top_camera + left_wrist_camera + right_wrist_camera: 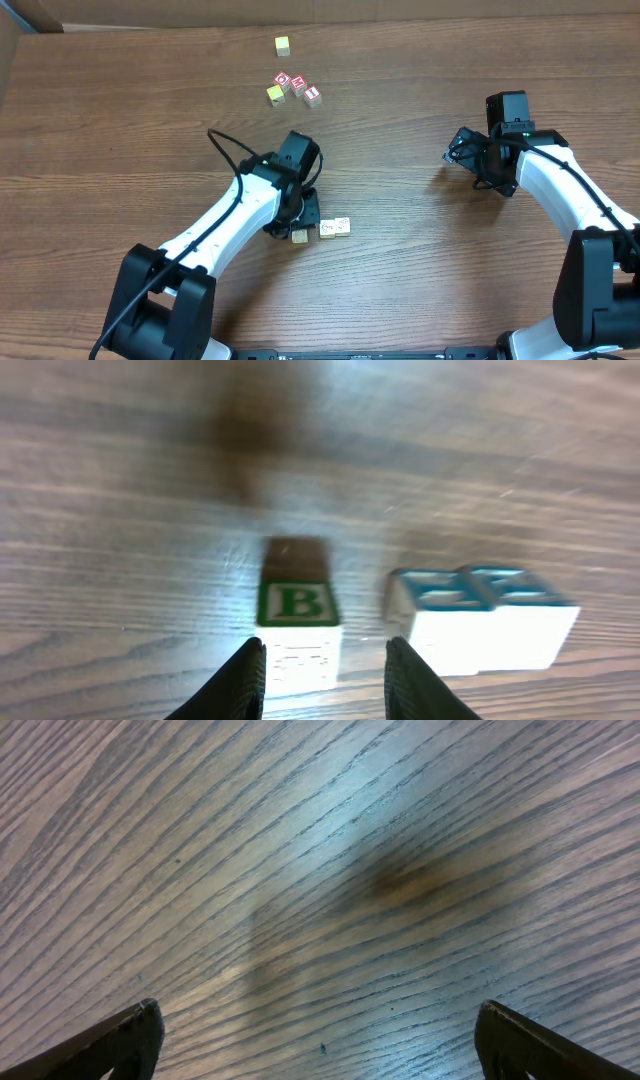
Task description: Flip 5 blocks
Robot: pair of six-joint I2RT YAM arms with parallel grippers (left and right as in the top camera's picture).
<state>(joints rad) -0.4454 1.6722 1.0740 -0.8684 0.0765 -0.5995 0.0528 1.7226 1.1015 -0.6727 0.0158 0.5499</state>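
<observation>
**A:** What is on the left?

**B:** The left arm reaches from the near-left edge of the brown wood-grain table (90, 150) to its middle, with the wrist bent down. The left gripper (325, 682) hangs low over a small pale cream wooden cube showing a green letter B (297, 605).

**A:** Is it pinching that cube?

**B:** It doesn't look so. Its black fingers (243, 682) are a little spread, with the cube between them. One finger is at the cube's edge, and the other stands clear with bare wood showing in the gap. The cube rests on the table. I judge that the jaws straddle it either to take it for a flip or to let it go, but I cannot tell which.

**A:** Where are the other blocks?

**B:** Just to its right are two more pale cream wooden cubes with blue-lined tops (432, 628). They touch each other and sit apart from the B cube. They leave the finger on that side little room. Only three pale cubes show, and the arm may hide others.

**A:** Anything else around?

**B:** Toward the far edge, well apart, lie small yellow cubes (282, 45) and red-faced letter cubes (298, 86). They are not in the way.

**A:** And on the right?

**B:** The right gripper (320, 1035) is spread wide over bare wood and holds nothing. It is well away from the blocks, likely parked to leave room.
</observation>
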